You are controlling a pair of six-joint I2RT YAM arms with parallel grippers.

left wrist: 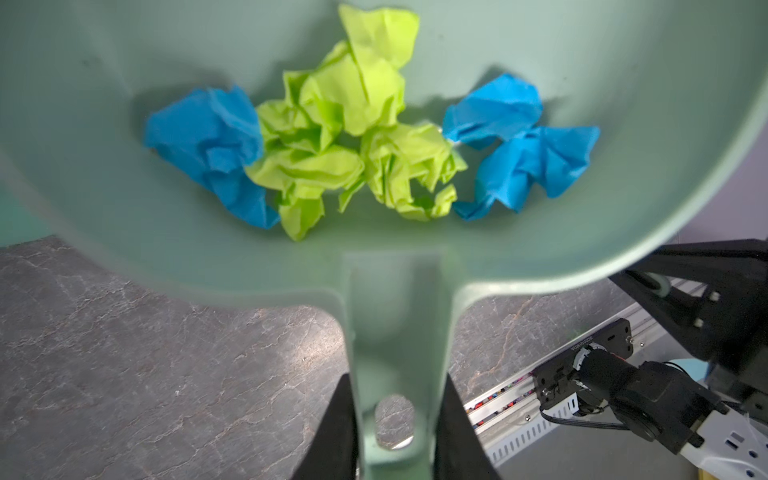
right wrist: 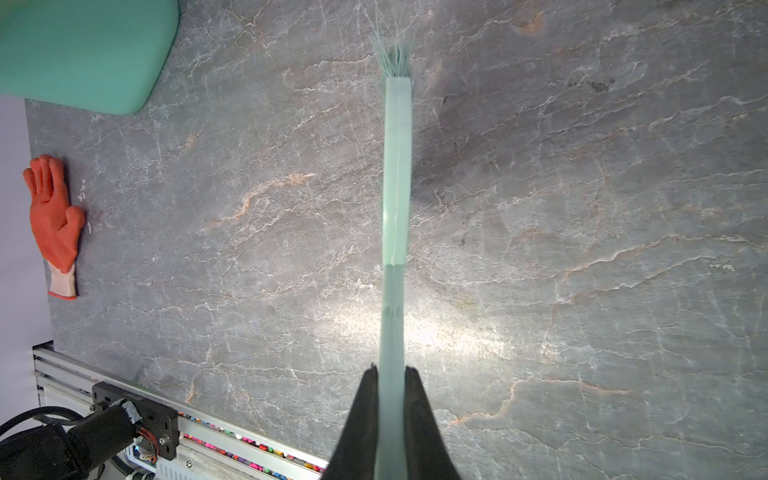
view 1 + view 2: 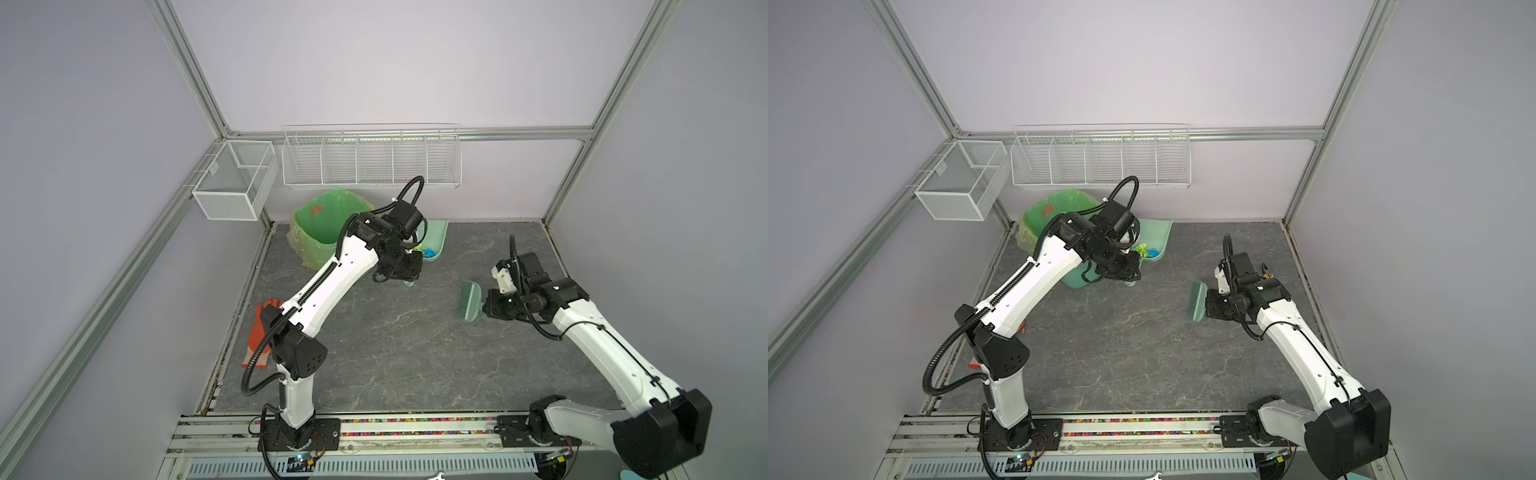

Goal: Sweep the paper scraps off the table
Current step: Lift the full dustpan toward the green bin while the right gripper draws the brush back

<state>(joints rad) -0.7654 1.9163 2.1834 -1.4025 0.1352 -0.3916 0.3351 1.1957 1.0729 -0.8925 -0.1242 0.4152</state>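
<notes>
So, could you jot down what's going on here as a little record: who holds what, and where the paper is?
left gripper: shut on the handle of the dustpan
right gripper: shut on the brush, apart from the dustpan
paper scraps: blue and lime green, lying in the dustpan
table: no loose scraps seen in these views
bin: green-lined, at the back, beside the dustpan
glove: orange, flat on the table, untouched
</notes>
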